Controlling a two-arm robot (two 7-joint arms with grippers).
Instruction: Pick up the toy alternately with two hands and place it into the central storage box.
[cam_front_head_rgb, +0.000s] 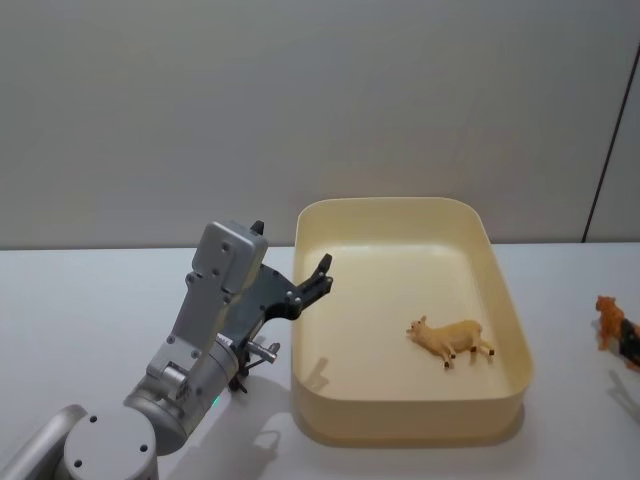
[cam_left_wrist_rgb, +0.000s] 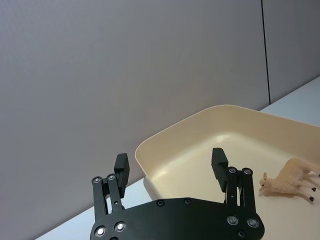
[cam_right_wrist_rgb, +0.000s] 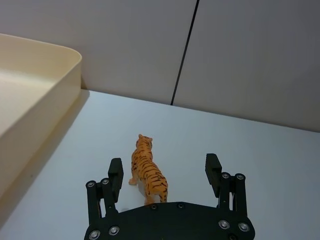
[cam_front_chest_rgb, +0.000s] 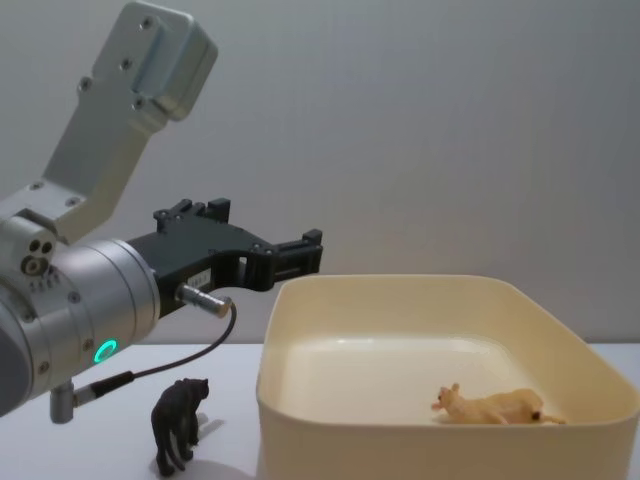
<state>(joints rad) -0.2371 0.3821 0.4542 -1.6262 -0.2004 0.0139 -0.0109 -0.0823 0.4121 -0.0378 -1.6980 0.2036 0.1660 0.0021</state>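
Presently, my left gripper (cam_front_head_rgb: 315, 285) hangs above the table (cam_front_head_rgb: 100, 300), at the left rim of the storage box (cam_front_head_rgb: 400, 420). Its fingers are spread wide and hold nothing. From its wrist camera the gripper (cam_left_wrist_rgb: 170, 162) faces a rounded corner of the box (cam_left_wrist_rgb: 165, 150).

Box: cream-yellow, set in the middle of the table. One toy is inside, a tan animal (cam_front_head_rgb: 450, 340) lying on its side on the floor of the box, toward the right wall. From the chest the same toy (cam_front_chest_rgb: 495, 407) shows low behind the near wall.

A black animal (cam_front_chest_rgb: 180, 422) stands on the table just outside the box's near-left corner, below my left arm.

My right gripper (cam_right_wrist_rgb: 164, 167) is parted and empty. A striped tiger (cam_right_wrist_rgb: 147, 172) stands upright between its fingers, facing away from it; whether the fingers are down at the tiger's level, I cannot tell. From the head the tiger (cam_front_head_rgb: 615, 325) is at the right edge, well apart from the box.
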